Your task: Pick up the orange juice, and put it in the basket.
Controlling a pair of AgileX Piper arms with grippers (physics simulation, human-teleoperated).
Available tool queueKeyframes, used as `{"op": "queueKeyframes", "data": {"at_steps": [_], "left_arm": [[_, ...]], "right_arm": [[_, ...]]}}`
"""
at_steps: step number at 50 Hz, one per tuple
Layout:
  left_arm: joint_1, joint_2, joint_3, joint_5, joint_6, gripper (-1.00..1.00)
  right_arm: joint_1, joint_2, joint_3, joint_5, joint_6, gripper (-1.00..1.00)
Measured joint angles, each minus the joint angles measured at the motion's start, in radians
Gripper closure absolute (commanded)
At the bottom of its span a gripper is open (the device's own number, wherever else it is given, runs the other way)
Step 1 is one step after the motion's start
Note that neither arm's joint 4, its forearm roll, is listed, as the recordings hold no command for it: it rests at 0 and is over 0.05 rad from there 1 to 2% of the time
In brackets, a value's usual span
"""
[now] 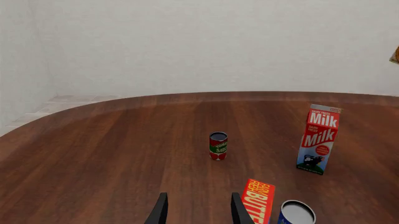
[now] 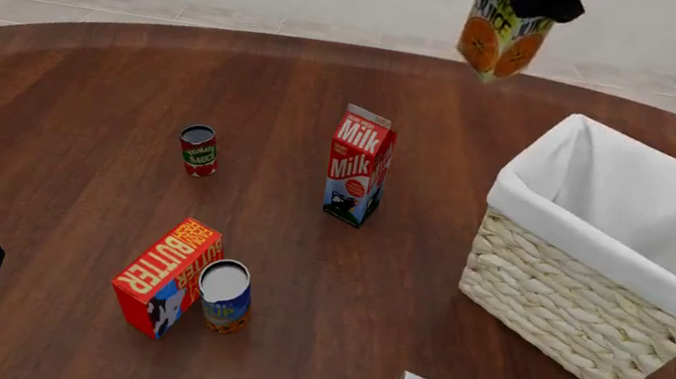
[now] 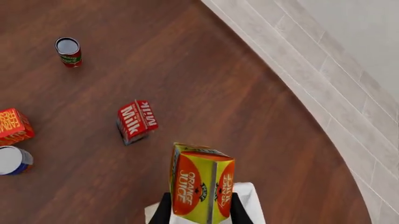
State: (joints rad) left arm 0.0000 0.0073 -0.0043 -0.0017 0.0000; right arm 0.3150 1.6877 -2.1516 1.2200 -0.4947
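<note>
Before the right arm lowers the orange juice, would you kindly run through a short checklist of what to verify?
1. Right gripper shut on the orange juice: ok.
2. Carton clear of the table, held high: ok.
3. Carton above the basket opening: not ok; in the front view it hangs up and left of the rim.
4. Basket interior free: ok, only white liner shows.
5. Left gripper out of the way, open near the table's front: ok.
6. Carton upright: not ok, tilted.

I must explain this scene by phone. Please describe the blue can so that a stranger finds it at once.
Start at the big basket on the table's right and look across to the left front, where the butter box lies. The blue can stands upright against its right side. It has a blue label, while the other can, further back, is red and green.
</note>
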Motion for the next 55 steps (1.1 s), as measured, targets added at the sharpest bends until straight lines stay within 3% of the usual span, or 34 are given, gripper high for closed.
{"op": "queueKeyframes", "data": {"at_steps": [26, 55], "left_arm": [[0.0, 0.0, 0.0, 0.0, 0.0, -1.0], [0.0, 0.0, 0.0, 0.0, 0.0, -1.0]], "right_arm": [[-0.111, -0.234, 0.203, 0.0, 0.011, 1.0], [-0.248, -0.34, 0.367, 0.0, 0.022, 1.0]]}}
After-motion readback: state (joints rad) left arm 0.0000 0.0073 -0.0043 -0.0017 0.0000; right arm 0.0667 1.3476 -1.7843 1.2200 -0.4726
